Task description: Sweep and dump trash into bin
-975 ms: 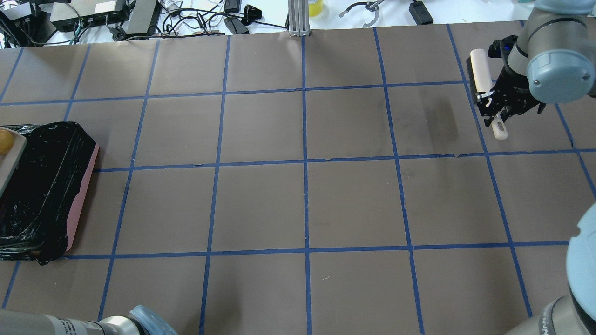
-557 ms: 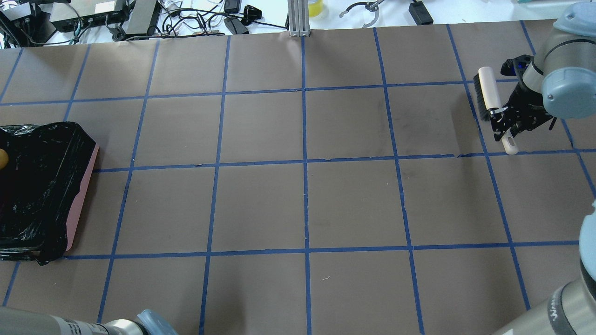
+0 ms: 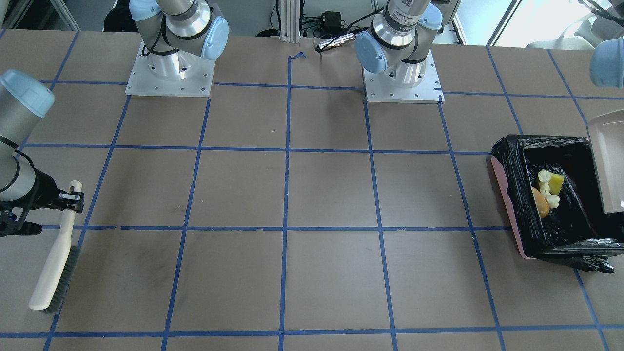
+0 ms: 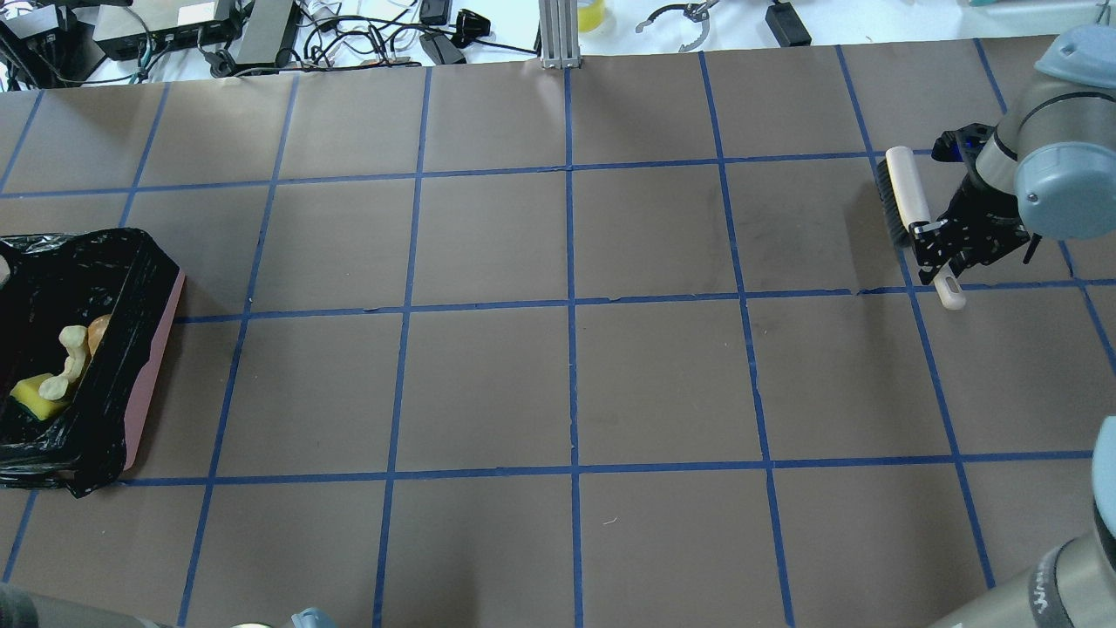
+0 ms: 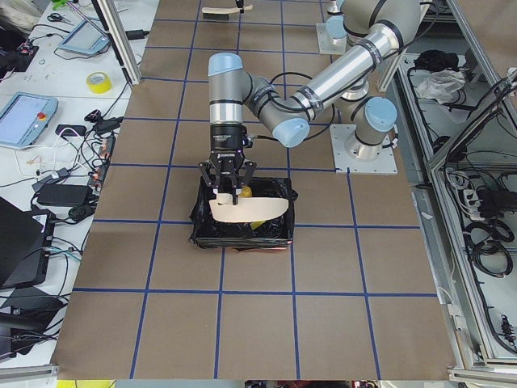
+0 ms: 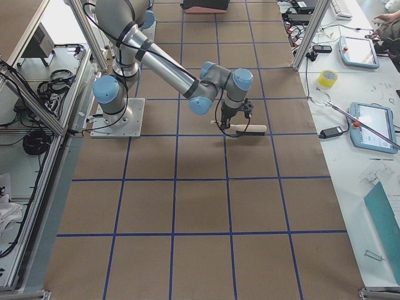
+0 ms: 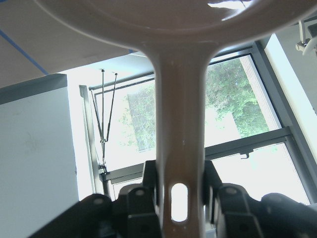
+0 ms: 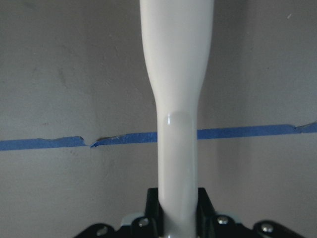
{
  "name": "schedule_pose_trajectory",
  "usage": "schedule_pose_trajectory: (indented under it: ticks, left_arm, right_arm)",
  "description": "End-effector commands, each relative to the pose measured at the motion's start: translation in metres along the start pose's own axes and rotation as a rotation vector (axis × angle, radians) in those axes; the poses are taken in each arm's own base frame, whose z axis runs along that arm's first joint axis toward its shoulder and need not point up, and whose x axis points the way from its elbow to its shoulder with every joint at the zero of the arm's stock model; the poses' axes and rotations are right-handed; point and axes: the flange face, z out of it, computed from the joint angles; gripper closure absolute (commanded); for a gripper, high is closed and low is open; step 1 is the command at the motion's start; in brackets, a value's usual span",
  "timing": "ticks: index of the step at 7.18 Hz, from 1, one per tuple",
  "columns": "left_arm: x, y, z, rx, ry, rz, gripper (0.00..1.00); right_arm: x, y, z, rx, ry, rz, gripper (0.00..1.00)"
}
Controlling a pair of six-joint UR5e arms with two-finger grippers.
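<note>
**Three scraps land in bin as dustpan hangs overhead**

All the trash lies inside the bin (image 3: 507,195), at the worktop's (image 4: 488,392) end on the robot's left: the orange-brown lump (image 3: 539,204), the yellow-green wedge (image 3: 556,181) and the cream crescent (image 3: 549,190) sit bunched together on the black liner, touching one another. Just above the bin's outer side hangs the dustpan (image 3: 607,161), steeply tipped, with no scrap showing in it. The left pincer (image 7: 179,187) pinches its handle from both sides. Well apart, at the opposite end, the right pincer (image 8: 178,206) is clamped on the handle of the brush (image 3: 53,263), which slants low over the worktop; whether the bristles touch it cannot be told.

By the look of it, the dumping is done and only the tools need putting away. The risk lies in that move: the pan's lip hangs close to the crinkled liner and, pulled away low, could snag it, tugging the bag or shifting the light bin and spilling the scraps. A brush let go while aslant could topple or skid.

The count: three pieces of trash, one bin, one dustpan, one brush.
</note>
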Motion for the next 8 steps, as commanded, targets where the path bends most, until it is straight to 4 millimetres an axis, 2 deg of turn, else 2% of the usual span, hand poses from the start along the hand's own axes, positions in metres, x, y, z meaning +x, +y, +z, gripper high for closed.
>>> schedule_pose_trajectory:
  ticks: [1,2,3,5,7,8]
  left_arm:
    - [-0.030,0.007,-0.036,0.098,-0.295,-0.101,1.00]
    - [-0.044,-0.001,-0.043,0.249,-0.334,-0.160,1.00]
    - [-0.059,-0.019,-0.053,0.446,-0.358,-0.194,1.00]
    - [-0.097,-0.080,-0.079,0.752,-0.379,-0.225,1.00]
    - [-0.135,-0.145,-0.080,0.881,-0.260,-0.239,1.00]
    - [-0.157,-0.183,-0.076,0.915,-0.219,-0.210,1.00]
  right_arm:
    - [-0.003,0.002,0.001,0.004,-0.021,-0.002,0.93]
    - [-0.003,0.001,0.002,0.000,-0.024,-0.002,0.93]
    - [-0.004,0.002,0.003,-0.001,-0.025,-0.002,0.93]
    - [-0.004,0.001,0.006,-0.007,-0.027,-0.006,0.92]
    - [-0.005,0.002,0.009,-0.013,-0.029,-0.008,0.91]
    - [-0.006,0.005,0.013,-0.021,-0.032,-0.008,0.80]
